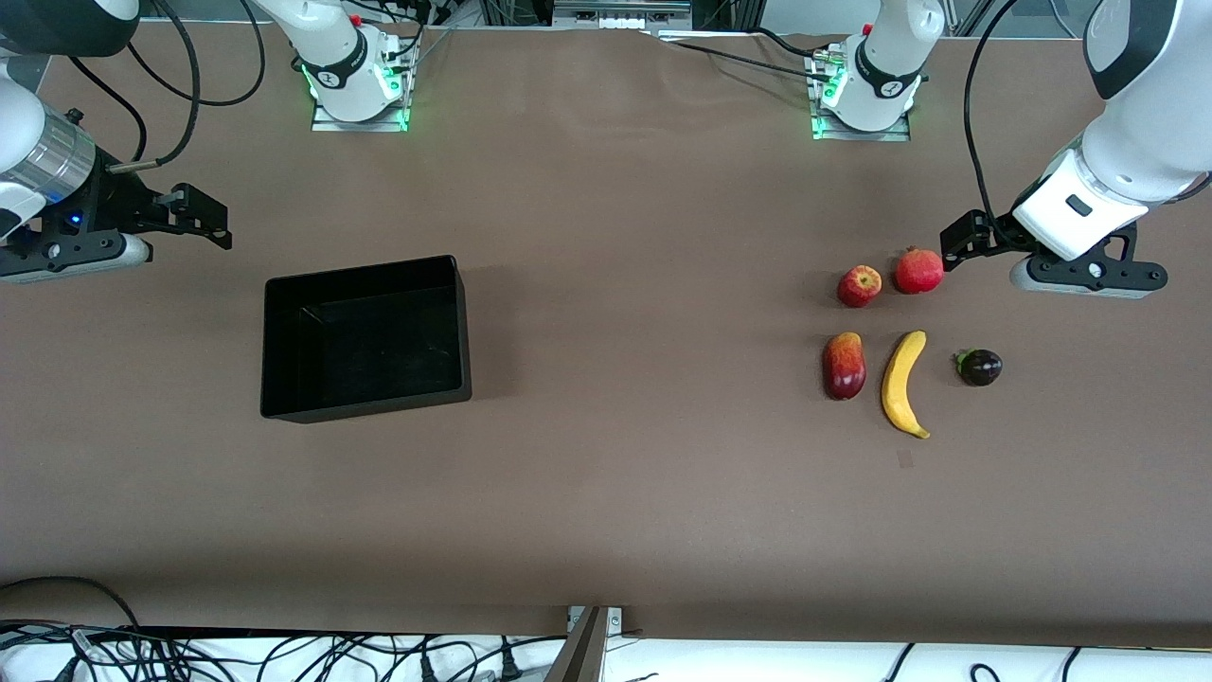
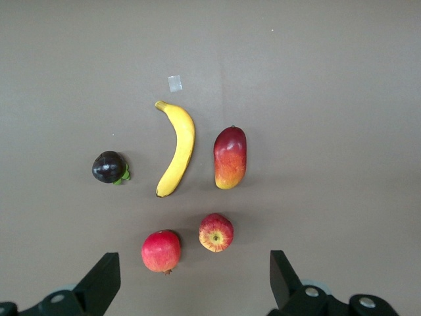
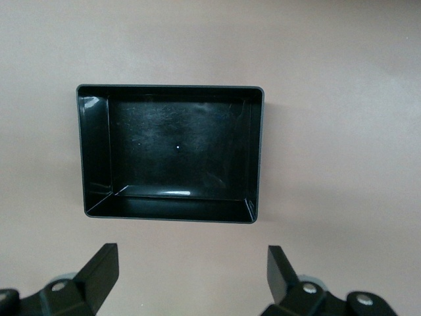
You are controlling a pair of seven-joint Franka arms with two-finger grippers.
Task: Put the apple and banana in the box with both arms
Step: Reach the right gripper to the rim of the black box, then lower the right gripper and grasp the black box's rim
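On the counter (image 1: 606, 511), the apple (image 1: 859, 285) and banana (image 1: 903, 383) lay untouched toward the left arm's end, well apart from the empty box (image 1: 275, 350); left gripper (image 2: 194, 280) and right gripper (image 3: 191, 276) hovered, jaws apart.

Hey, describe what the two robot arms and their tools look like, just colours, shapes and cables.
Both arms are white, rounded and jointed, with dark bands at the joints. The right arm has a silver metallic wrist ring and a small blue light. Black cables loop along each. The left tool and right tool are black, each with two angular fingers. The bases glow green.
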